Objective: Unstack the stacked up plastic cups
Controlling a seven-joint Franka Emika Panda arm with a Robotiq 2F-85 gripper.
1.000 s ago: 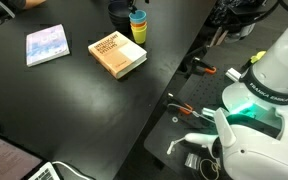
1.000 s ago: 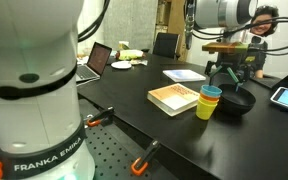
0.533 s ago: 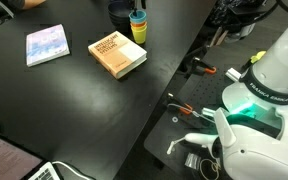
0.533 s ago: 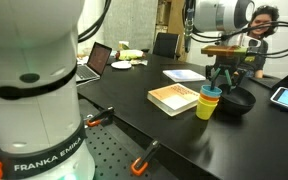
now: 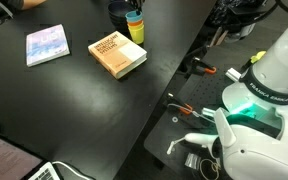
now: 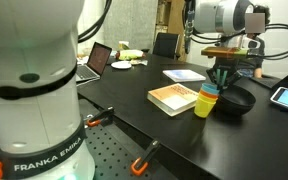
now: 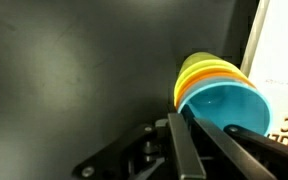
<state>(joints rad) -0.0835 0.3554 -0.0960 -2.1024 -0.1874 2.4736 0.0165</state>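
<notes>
Coming down over the last second, the gripper (image 6: 221, 80) now sits right at the top of the plastic cups (image 6: 206, 101). In the wrist view one of its fingers (image 7: 180, 145) is outside the blue cup's rim and the other looks to be inside. I cannot tell if they are squeezing yet. The cups are all in one stack on the black table (image 5: 74, 100), between the tan book (image 6: 174, 98) and the dark bowl (image 6: 240, 102). No cup is off yet. I think lifting the blue one comes next.

The plastic cups (image 7: 222, 98) are teal-blue, orange and yellow; the book (image 5: 117, 54) is tan, the table (image 5: 69, 112) black, the booklet (image 5: 47, 44) pale blue.
</notes>
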